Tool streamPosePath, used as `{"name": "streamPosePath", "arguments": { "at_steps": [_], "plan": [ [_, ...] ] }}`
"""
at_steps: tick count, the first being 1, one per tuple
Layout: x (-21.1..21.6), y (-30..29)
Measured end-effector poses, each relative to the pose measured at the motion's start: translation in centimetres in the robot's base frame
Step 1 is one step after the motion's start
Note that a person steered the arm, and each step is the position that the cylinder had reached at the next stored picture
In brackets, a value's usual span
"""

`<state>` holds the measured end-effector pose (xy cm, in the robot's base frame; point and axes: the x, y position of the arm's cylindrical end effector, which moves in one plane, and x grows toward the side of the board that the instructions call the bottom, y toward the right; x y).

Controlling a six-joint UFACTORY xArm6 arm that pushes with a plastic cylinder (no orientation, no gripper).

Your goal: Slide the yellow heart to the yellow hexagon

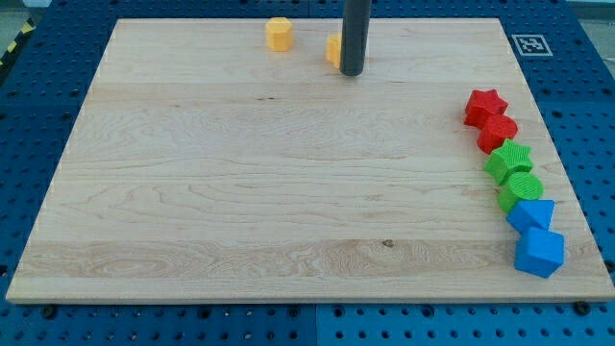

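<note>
The yellow hexagon (279, 34) sits near the view's top edge of the wooden board, left of centre. A second yellow block, the yellow heart (332, 49), lies a little to its right and is mostly hidden behind the rod. My tip (352, 72) stands right against the heart's right side, at the view's top centre. The heart's shape cannot be made out because the rod covers it.
Along the view's right edge of the board (240, 192) runs a line of blocks: a red star (485, 106), a red block (498, 131), a green star (508, 160), a green round block (520, 188), a blue block (531, 213) and a blue cube (539, 252).
</note>
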<state>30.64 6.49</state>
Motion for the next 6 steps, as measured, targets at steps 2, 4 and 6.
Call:
{"name": "streamPosePath", "arguments": {
  "at_steps": [2,4,6],
  "plan": [
    [-3.9,-1.1],
    [-2.9,-1.0],
    [-3.2,-1.3]
  ]
}}
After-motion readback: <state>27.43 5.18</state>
